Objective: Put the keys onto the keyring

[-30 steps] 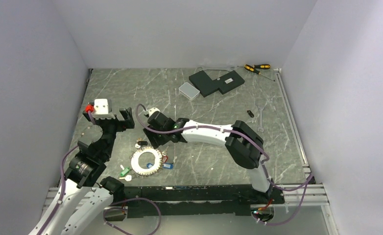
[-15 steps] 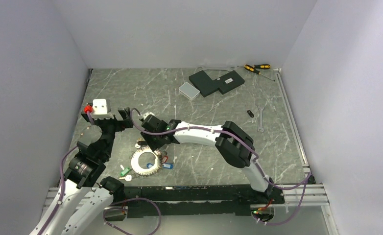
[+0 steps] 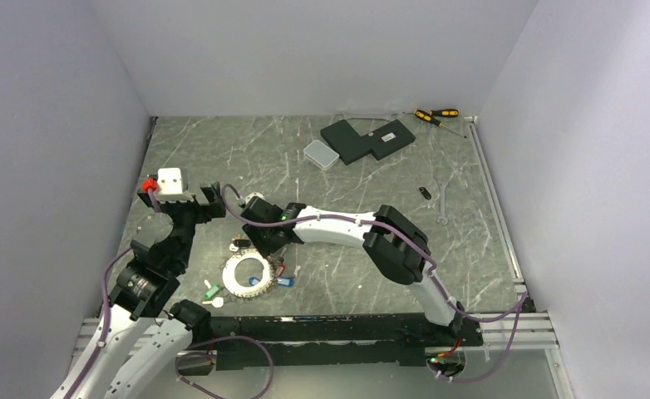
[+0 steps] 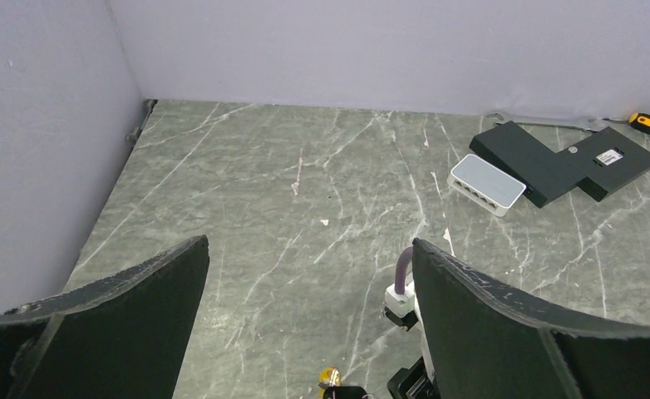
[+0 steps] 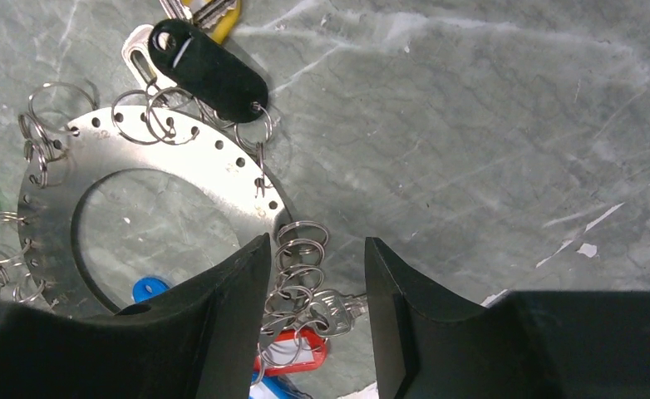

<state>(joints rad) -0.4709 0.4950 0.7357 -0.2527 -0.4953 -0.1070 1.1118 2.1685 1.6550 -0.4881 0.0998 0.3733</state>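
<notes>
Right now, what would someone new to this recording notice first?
The big silver keyring lies flat on the grey marbled table, close to the arm bases, with keys hanging round its rim. The right gripper hangs over that rim, jaws apart on either side of a chain of small loops. Off to the left, the left gripper gapes wide open with nothing in it.
</notes>
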